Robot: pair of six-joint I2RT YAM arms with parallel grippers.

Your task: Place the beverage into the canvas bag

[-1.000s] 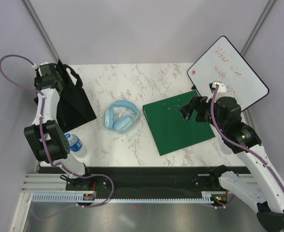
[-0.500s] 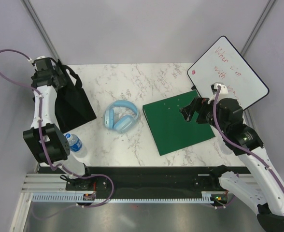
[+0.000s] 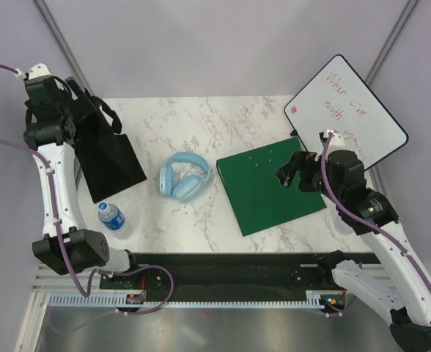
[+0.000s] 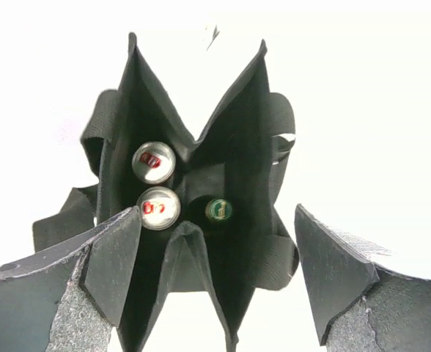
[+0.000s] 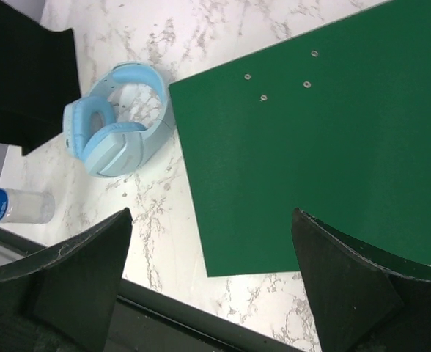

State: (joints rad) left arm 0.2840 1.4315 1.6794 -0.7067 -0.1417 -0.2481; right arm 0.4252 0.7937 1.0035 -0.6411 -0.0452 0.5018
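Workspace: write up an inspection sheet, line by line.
Surface: white marble table, no spills seen.
Job's things: canvas bag open, holding two silver-topped cans and a green-topped one; water bottle outside it, on the table.
Clutter: blue headphones, green binder, whiteboard.
Grippers: left gripper open over the bag's mouth; right gripper open above the binder; both empty.
Cables: purple cables run along both arms.
Surroundings: grey walls, nothing else seen.
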